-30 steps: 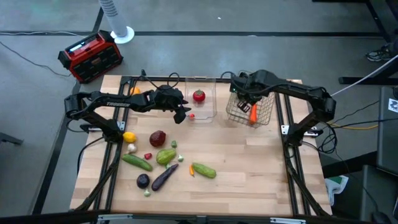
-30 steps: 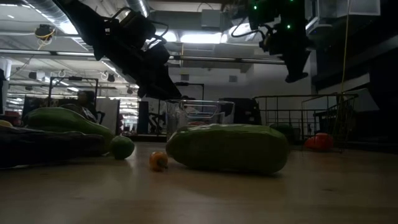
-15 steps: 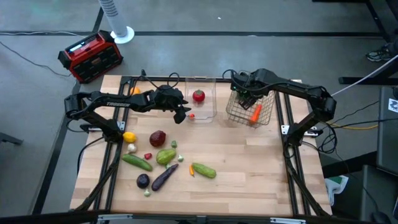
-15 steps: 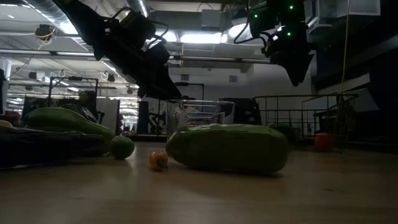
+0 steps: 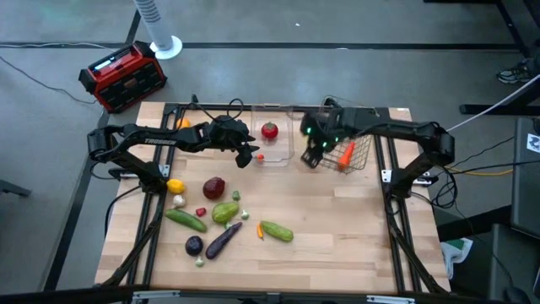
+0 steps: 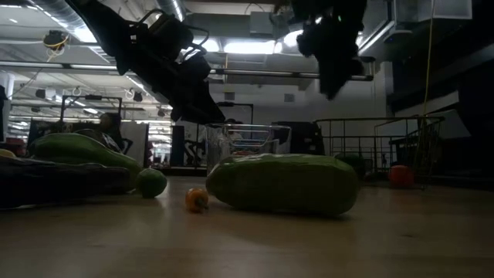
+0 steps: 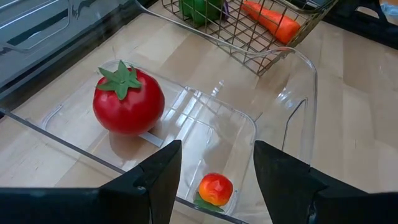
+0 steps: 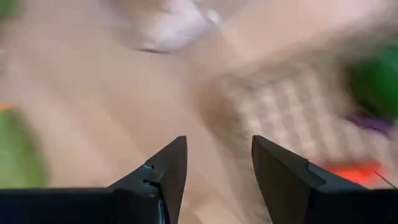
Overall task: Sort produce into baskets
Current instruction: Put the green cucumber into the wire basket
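Note:
The clear bin (image 5: 285, 145) at the table's far middle holds a red tomato with a green top (image 7: 129, 102) and a small red-orange fruit (image 7: 214, 188). My left gripper (image 7: 217, 152) hangs open over the bin's near left corner (image 5: 251, 156), holding nothing. The wire basket (image 5: 359, 156), right of the bin, holds a carrot (image 5: 346, 154) and something green (image 7: 199, 9). My right gripper (image 5: 310, 156) stands open and empty in the air between bin and basket, pointing steeply down. More produce lies on the table's near left part.
Loose on the wood are a lemon (image 5: 175, 186), garlic (image 5: 178, 201), a dark red apple (image 5: 213, 187), a green pepper (image 5: 224, 211), two cucumbers (image 5: 186, 220) (image 5: 277, 230) and two eggplants (image 5: 193, 246) (image 5: 222, 241). A red-black box (image 5: 122, 76) sits on the floor beyond the far left corner.
My right gripper has swung from above the wire basket toward the table's left, past the basket's left rim, and has tipped to point more steeply down. The carrot stays in the basket.

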Controlling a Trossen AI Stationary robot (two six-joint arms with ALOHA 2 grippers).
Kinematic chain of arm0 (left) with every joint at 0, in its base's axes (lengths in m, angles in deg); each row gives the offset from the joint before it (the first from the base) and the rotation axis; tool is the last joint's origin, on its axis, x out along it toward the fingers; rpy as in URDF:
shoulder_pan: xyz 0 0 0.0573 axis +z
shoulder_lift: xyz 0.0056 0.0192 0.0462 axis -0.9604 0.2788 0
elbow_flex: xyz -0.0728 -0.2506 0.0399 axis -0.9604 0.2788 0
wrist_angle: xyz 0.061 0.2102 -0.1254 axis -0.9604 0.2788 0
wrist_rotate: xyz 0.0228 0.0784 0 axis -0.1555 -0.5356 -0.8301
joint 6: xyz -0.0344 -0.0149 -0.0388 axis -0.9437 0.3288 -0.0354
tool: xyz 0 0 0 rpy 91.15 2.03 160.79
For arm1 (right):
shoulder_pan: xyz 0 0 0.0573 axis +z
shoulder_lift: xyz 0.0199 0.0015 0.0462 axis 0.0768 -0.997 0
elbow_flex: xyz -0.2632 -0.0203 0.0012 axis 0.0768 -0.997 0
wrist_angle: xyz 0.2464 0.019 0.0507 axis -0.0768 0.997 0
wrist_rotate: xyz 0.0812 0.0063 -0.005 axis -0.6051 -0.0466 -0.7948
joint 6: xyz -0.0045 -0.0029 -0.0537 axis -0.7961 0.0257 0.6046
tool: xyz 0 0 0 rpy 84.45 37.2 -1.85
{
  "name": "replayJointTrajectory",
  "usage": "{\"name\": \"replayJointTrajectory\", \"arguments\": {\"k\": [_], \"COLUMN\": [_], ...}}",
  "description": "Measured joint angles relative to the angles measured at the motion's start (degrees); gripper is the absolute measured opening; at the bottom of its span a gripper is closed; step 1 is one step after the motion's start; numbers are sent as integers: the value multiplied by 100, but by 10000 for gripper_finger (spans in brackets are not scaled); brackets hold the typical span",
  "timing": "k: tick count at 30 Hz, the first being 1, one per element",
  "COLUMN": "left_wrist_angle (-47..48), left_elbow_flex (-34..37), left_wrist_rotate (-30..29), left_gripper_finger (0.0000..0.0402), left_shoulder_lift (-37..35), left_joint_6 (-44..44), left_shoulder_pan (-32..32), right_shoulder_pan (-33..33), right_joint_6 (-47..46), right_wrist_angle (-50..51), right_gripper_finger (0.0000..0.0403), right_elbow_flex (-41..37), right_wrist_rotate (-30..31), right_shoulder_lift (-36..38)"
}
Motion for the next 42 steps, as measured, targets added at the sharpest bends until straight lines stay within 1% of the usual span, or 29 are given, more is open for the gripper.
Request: {"name": "replayJointTrajectory", "arguments": {"k": [3, 9, 13, 16, 21, 26, 30, 36, 39, 42], "left_wrist_angle": [0, -2, -1, 0, 0, -2, -1, 22, 129, 471], "left_elbow_flex": [0, 0, 0, 0, 0, 0, 0, -4, -9, -11], "left_wrist_rotate": [0, 0, 0, 0, 0, 2, 2, 4, 4, 4], "left_gripper_finger": [196, 196, 196, 196, 196, 196, 196, 196, 196, 196], "left_shoulder_lift": [0, 0, 0, 0, 0, 0, -6, -365, -664, -964], "left_joint_6": [0, -4, -29, -31, -15, 54, 230, 274, 359, 442], "left_shoulder_pan": [1, 0, 1, 2, 0, 0, 0, 0, 0, 0], "right_shoulder_pan": [637, 1722, 2221, 2478, 2686, 2674, 2671, 2673, 2670, 2673], "right_joint_6": [10, 24, 55, -324, -526, -722, -801, -801, -799, -799], "right_wrist_angle": [-590, -1579, -1973, -2103, -2120, -2123, -2116, -2124, -2114, -2110], "right_gripper_finger": [179, 179, 179, 179, 179, 179, 180, 181, 199, 236], "right_elbow_flex": [0, 0, 0, 0, 0, 0, 0, 2, 2, 2], "right_wrist_rotate": [-48, 92, 162, 320, 331, 87, 53, 9, -84, -217], "right_shoulder_lift": [0, 0, -2, -2, -4, -7, -7, -183, -368, -609]}}
